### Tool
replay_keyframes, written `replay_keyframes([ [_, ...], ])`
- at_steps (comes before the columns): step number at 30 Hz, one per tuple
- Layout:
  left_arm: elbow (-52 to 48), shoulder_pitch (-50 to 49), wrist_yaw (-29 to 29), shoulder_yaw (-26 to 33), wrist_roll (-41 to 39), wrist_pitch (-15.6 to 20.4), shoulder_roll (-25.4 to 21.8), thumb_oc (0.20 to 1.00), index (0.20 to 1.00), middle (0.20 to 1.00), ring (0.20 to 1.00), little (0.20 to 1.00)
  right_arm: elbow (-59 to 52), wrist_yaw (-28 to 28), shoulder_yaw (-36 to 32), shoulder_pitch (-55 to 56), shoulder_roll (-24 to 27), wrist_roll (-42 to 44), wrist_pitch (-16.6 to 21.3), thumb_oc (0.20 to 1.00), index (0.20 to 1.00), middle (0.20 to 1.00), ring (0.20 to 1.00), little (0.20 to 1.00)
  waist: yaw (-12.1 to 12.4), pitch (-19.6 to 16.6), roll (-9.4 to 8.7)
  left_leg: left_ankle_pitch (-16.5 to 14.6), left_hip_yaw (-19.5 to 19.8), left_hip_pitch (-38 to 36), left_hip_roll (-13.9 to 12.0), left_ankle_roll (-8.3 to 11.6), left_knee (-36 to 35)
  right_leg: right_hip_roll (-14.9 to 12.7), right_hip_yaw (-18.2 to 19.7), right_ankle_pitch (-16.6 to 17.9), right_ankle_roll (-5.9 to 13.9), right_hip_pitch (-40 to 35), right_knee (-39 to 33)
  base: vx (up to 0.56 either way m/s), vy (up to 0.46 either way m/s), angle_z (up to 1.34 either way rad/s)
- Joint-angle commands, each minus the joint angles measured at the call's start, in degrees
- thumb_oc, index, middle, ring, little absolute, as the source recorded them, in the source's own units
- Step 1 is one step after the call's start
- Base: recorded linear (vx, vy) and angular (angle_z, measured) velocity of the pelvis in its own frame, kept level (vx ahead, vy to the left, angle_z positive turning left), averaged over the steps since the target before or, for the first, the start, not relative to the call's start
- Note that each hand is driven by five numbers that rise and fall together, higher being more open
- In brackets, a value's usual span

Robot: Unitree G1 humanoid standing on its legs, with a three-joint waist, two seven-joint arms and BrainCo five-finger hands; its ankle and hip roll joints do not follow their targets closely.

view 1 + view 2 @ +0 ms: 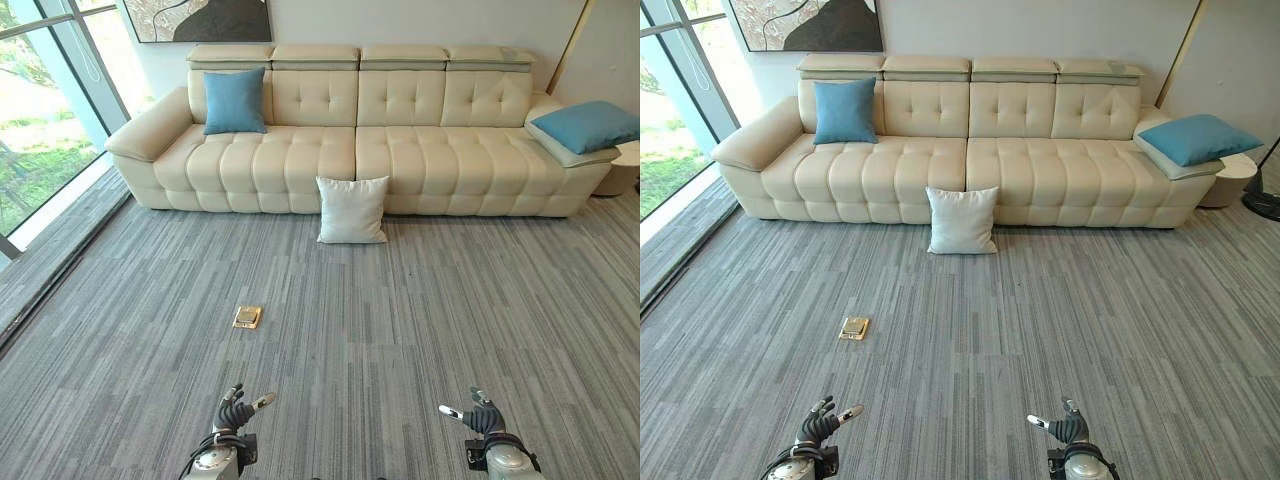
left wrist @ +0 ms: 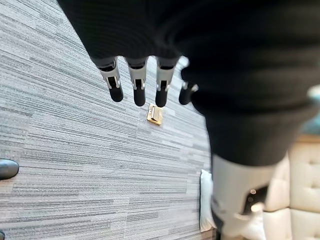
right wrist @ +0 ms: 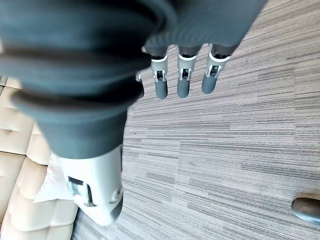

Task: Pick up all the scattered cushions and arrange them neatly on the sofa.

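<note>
both hands well above the carpet, left hand and right hand fingers relaxed and spread, holding nothing. white cushion stands on the floor, leaning on the sofa front. blue cushion upright at left backrest, second blue cushion flat on the right armrest. brass floor plate nearer the left hand.

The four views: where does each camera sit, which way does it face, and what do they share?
Left eye view: head camera, looking down at the carpet and beige sofa; left hand and right hand at the bottom.
Right eye view: same scene, slightly offset.
Left wrist view: along the open left hand toward the floor.
Right wrist view: along the open right hand toward the floor.
All four share the white cushion leaning on the sofa's front.
</note>
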State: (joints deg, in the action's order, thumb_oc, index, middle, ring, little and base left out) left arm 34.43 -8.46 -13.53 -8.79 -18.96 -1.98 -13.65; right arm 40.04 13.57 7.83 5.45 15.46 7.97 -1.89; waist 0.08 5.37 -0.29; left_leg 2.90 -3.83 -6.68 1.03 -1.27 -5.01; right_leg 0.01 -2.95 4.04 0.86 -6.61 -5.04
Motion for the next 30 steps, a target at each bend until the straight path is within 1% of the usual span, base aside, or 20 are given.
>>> replay_keyframes([
  [1, 1.3, 2.8, 0.1, 0.9, 2.0, 1.2, -0.4, 1.0, 1.0, 1.0, 1.0, 1.0, -0.7, 0.5, -1.4, -1.6, 0.7, 1.2, 0.6, 1.0, 1.0, 1.0, 1.0, 1.0, -1.1, 0.7, -0.37, -5.1, -0.1, -1.5, 0.2, 2.07, 0.0, -0.7, -1.9, -7.2, 2.74, -1.6, 0.0, 0.0, 0.0, 0.0],
  [9, 1.3, 2.5, 0.0, 1.0, 1.6, 1.0, -0.5, 1.0, 1.0, 1.0, 1.0, 1.0, -0.9, 0.5, -1.3, -1.6, 0.8, 1.1, 0.5, 1.0, 1.0, 1.0, 1.0, 1.0, -1.1, 0.9, -0.46, -5.0, 0.2, -1.4, 0.1, 2.15, 0.0, -0.7, -2.3, -7.4, 2.66, -1.7, 0.0, 0.0, 0.0, 0.0],
  [14, 0.1, 2.6, 0.1, 1.2, 1.5, 1.1, -1.0, 1.0, 1.0, 1.0, 1.0, 1.0, -1.8, 0.3, -1.1, -1.5, 1.1, 0.8, 0.2, 1.0, 1.0, 1.0, 1.0, 1.0, -1.1, 1.8, -0.39, -4.5, 0.5, 0.1, 0.0, 2.21, 0.0, -0.8, -2.6, -7.2, 2.66, -0.3, 0.0, 0.0, 0.0, 0.0],
  [18, 0.3, 2.9, 0.0, 1.5, 1.0, 1.2, -1.7, 1.0, 1.0, 1.0, 1.0, 1.0, -2.5, 0.1, -0.7, -1.8, 1.6, 0.4, 0.2, 1.0, 1.0, 1.0, 1.0, 1.0, -1.0, 3.1, -0.45, -3.7, 0.8, 2.4, -0.1, 2.33, 0.0, -0.7, -3.1, -6.8, 2.59, 1.7, 0.0, 0.0, -0.005, 0.03],
  [23, 0.5, 1.7, -0.3, 1.9, 1.2, 1.3, -2.0, 1.0, 1.0, 1.0, 1.0, 1.0, -3.4, 0.4, -1.4, -2.5, 2.5, 0.8, 0.0, 1.0, 1.0, 1.0, 1.0, 1.0, -0.7, 5.6, 0.19, -2.4, 1.0, 7.1, 0.4, 1.89, 0.0, -1.1, -3.5, -5.7, 2.69, 6.2, 0.0, 0.0, 0.016, 0.05],
  [27, 0.9, 1.5, -0.6, 2.3, 1.1, 1.8, -1.8, 1.0, 1.0, 1.0, 1.0, 1.0, -3.4, 0.7, -1.8, -2.9, 3.0, 1.1, 0.3, 1.0, 1.0, 1.0, 1.0, 1.0, -0.4, 6.7, 0.41, -2.1, 1.2, 8.7, 0.8, 1.56, 0.0, -1.4, -3.7, -5.7, 2.7, 7.5, 0.0, 0.07, 0.063, 0.02],
  [30, 1.5, 1.9, -0.9, 2.4, 1.0, 2.3, -2.1, 1.0, 1.0, 1.0, 1.0, 1.0, -3.2, 0.7, -1.9, -3.3, 3.3, 1.2, 0.6, 1.0, 1.0, 1.0, 1.0, 1.0, 0.0, 7.2, 0.19, -2.3, 1.7, 8.9, 1.2, 1.04, 0.0, -1.6, -4.1, -6.0, 2.53, 7.5, 0.1, 0.1, 0.078, 0.03],
])
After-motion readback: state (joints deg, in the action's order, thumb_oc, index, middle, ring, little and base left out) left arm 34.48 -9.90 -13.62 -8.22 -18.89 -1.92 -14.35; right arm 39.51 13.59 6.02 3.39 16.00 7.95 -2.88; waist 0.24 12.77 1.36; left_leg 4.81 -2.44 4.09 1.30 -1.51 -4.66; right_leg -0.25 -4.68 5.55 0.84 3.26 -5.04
